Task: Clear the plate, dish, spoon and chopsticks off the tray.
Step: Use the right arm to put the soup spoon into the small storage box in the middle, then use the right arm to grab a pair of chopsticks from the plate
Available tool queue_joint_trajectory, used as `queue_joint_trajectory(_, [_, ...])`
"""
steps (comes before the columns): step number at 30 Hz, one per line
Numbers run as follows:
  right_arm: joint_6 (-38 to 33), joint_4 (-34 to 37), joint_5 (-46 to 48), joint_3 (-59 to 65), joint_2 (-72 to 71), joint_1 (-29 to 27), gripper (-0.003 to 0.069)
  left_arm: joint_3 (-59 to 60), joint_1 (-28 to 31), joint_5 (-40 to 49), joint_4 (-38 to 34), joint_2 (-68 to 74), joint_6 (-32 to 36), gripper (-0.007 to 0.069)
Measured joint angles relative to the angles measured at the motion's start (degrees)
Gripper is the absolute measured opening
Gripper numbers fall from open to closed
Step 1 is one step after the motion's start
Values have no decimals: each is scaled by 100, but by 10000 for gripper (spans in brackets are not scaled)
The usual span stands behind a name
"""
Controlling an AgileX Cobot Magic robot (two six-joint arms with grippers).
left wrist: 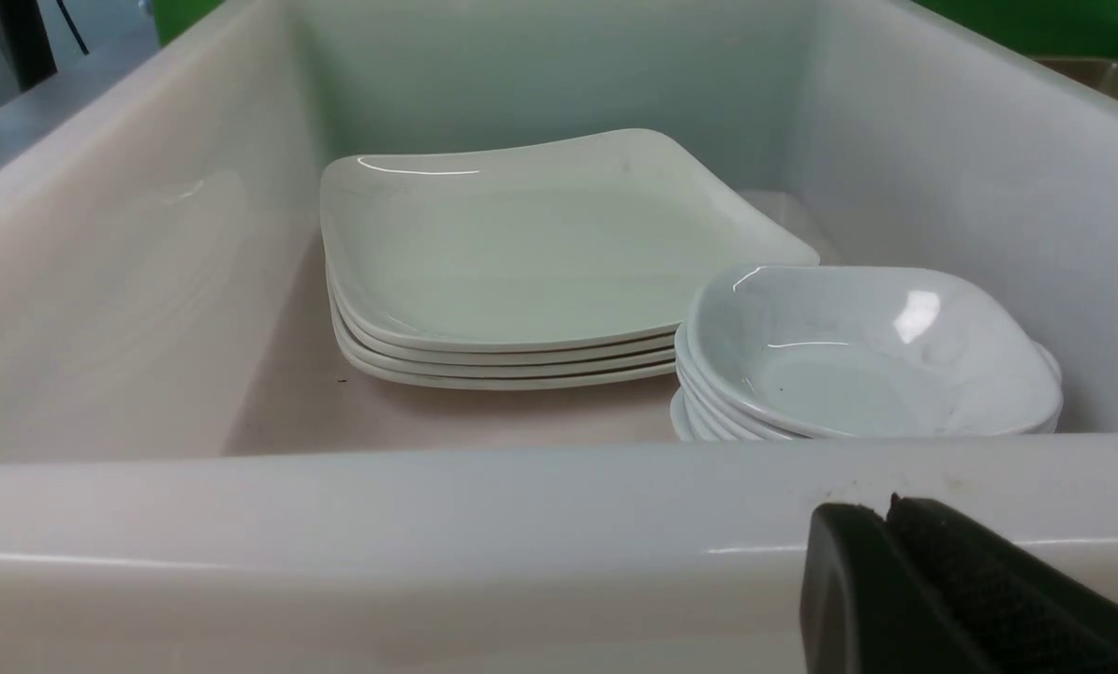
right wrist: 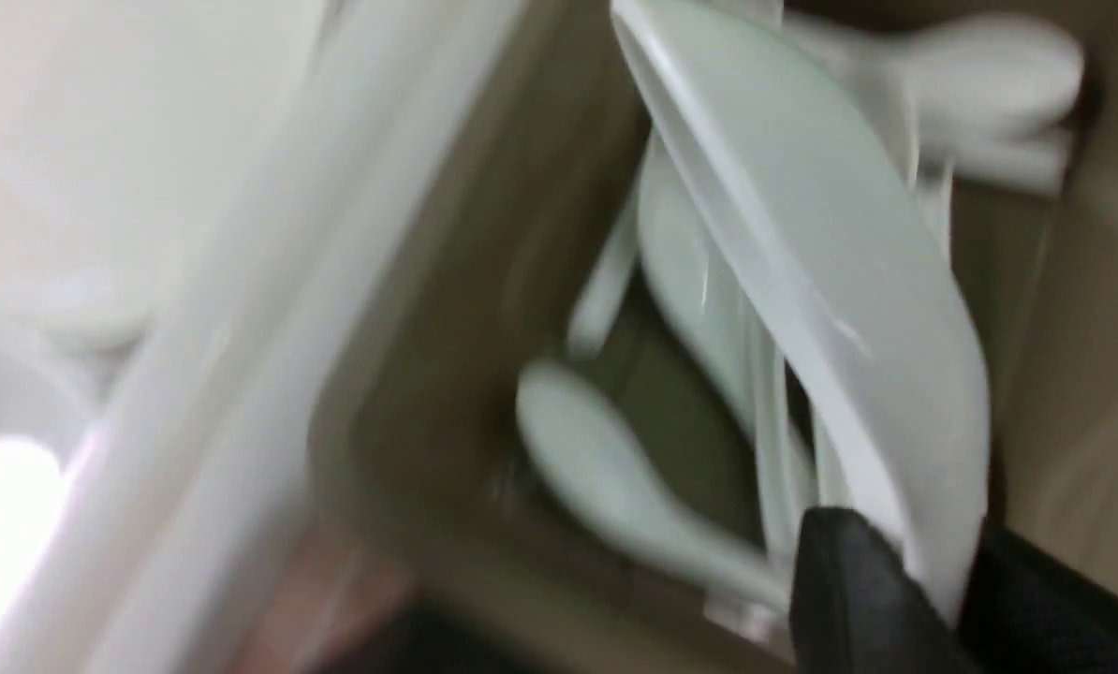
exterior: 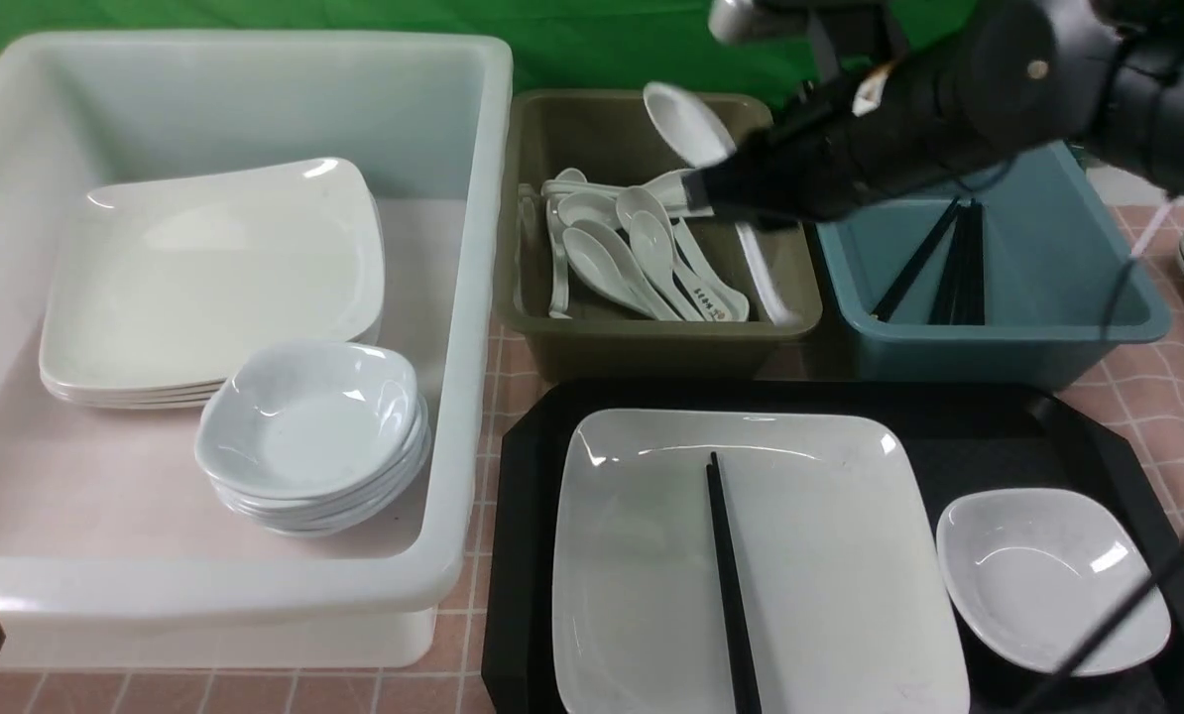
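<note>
Spoon step. My right gripper (exterior: 701, 190) is clamped on the handle of the spoon (exterior: 686, 121), with the bowl end sticking up past the jaws. It hangs over the olive tub (exterior: 592, 342), and the loose spoons (exterior: 632, 253) lie just under the fingertips. The right wrist view is blurred, but it shows white handle running between my two black fingers (right wrist: 849, 580), so that's a grasp, not an empty pinch.

The spoon is off the tray (exterior: 959, 421) but not let go yet. Back toward me and below that gripper, on the tray, are the plate (exterior: 830, 555) with the chopsticks (exterior: 729, 585) lying across it and the dish (exterior: 1048, 575) just beside the plate.

My left gripper (left wrist: 882, 524) is closed on nothing, just short of the near wall of the white tub (left wrist: 428, 505). Stacked plates (left wrist: 522, 253) and stacked dishes (left wrist: 859, 365) sit beyond it, inside the tub.

Next, I judge: dip a little and open the jaws so the spoon lands among the others, not on the rim. Then go back for the chopsticks. They're thin and flat on glossy china, so likely a fiddly pinch.
</note>
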Motion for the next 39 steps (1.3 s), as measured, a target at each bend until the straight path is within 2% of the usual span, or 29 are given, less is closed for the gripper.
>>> queue_joint_trajectory(3, [11,0,-1057,-99,442,0,120,0,0,0,0,0,0,22])
queue_joint_trajectory(5, [90,0,-1420,-99,633,0,120,0,0,0,0,0,0,22])
queue_joint_trajectory(9, [192,0,-1793,-99,867,0,122,0,0,0,0,0,0,22])
queue_joint_trajectory(13, [322,5,-2102,-99,1068,0,161,0,0,0,0,0,0,22])
queue_joint_trajectory(15, [322,5,-2102,-99,1083,0,206,0,0,0,0,0,0,22])
queue_joint_trajectory(16, [380,5,-2088,-99,1083,0,267,0,0,0,0,0,0,22])
queue_joint_trajectory(19, [485,5,-2001,-99,1050,0,373,0,0,0,0,0,0,22])
queue_joint_trajectory(21, [590,5,-1708,-99,957,0,421,0,0,0,0,0,0,22])
queue_joint_trajectory(23, [615,5,-1306,-99,782,0,432,0,0,0,0,0,0,22])
queue_joint_trajectory(25, [629,5,-950,-99,585,0,424,0,0,0,0,0,0,22])
queue_joint_trajectory(27, [558,5,240,-99,54,0,355,0,0,0,0,0,0,22])
queue_joint_trajectory(28, [527,5,331,-99,12,0,348,0,0,0,0,0,0,22])
queue_joint_trajectory(30, [322,0,1464,-103,-533,0,245,0,0,0,0,0,0,22])
queue_joint_trajectory(35, [199,0,3554,-121,-1220,0,74,0,0,0,0,0,0,22])
queue_joint_trajectory(39, [199,-15,4572,186,-1446,34,43,0,0,0,0,0,0,22])
